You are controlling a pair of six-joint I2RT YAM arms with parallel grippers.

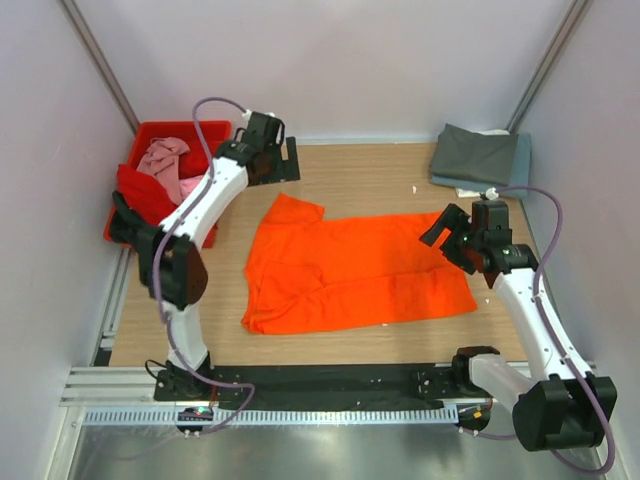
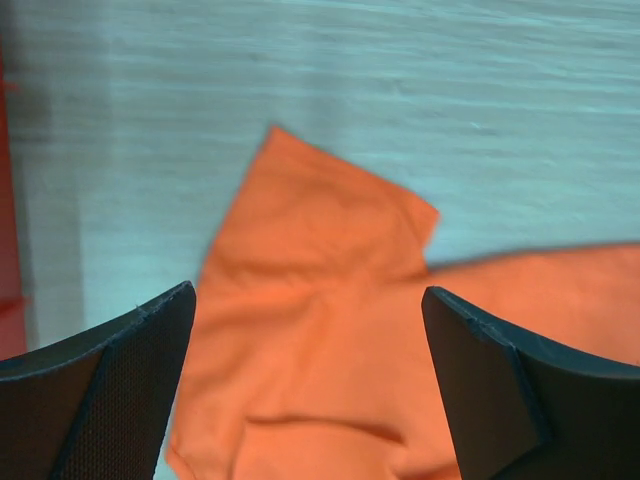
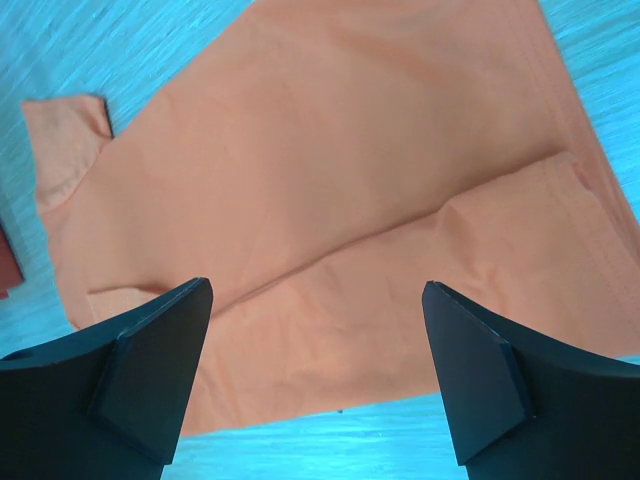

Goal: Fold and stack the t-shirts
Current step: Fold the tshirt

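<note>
The orange t-shirt [image 1: 350, 270] lies spread on the wooden table [image 1: 370, 170], roughly at its centre. One short sleeve [image 1: 298, 210] projects toward the far left. In the right wrist view a diagonal edge runs across the cloth, so part of it appears to be folded over itself, though the layering is not certain.

The left gripper [image 2: 308, 300] hangs above the sleeve end of the shirt. Its jaws are spread wide, with nothing between them and no contact with the cloth. The right gripper [image 3: 317, 290] hangs over the opposite end, jaws likewise spread wide and holding nothing.

A folded dark grey t-shirt [image 1: 475, 152] rests on a slate blue t-shirt [image 1: 522, 155] at the far right corner of the table, well apart from the orange one. A red crate [image 1: 165, 127] at the far left holds a crumpled pink t-shirt [image 1: 165, 158] and a red t-shirt [image 1: 145, 195].
</note>
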